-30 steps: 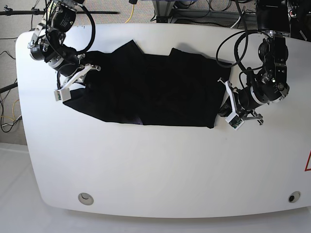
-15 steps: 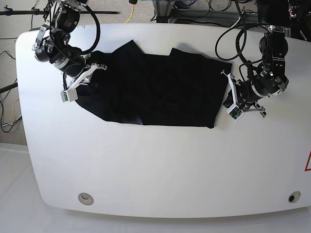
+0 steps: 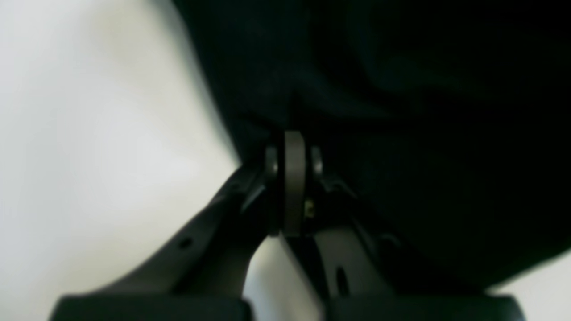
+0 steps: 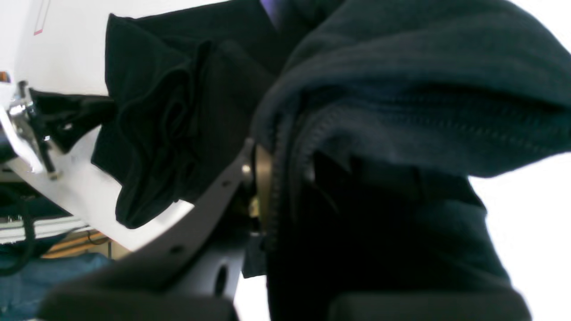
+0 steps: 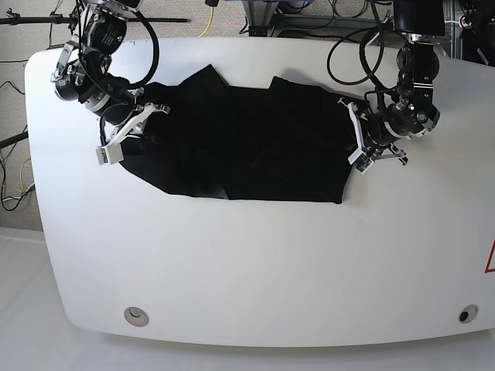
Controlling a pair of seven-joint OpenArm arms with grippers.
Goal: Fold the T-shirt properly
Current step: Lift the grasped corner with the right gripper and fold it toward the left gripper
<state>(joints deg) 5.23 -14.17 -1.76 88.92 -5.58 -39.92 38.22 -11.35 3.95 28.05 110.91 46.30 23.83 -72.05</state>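
Observation:
The black T-shirt (image 5: 247,139) lies spread across the far half of the white table, plain side up, with a small purple patch at its near hem. My right gripper (image 5: 143,127) is at the shirt's left end. In the right wrist view this gripper (image 4: 276,160) is shut on a stitched hem of the T-shirt (image 4: 401,89), which drapes over the fingers. My left gripper (image 5: 354,139) is at the shirt's right edge. In the left wrist view it (image 3: 294,147) is shut, pads together at the edge of the T-shirt (image 3: 401,89), above the cloth and holding nothing.
The white table (image 5: 247,270) has a round hole near each front corner (image 5: 137,314) (image 5: 464,314). A red mark (image 5: 489,259) sits at its right edge. Cables and stands crowd the space behind the far edge.
My left gripper moved away from the front edge and inward along the shirt's right side. My right gripper shifted slightly toward the shirt.

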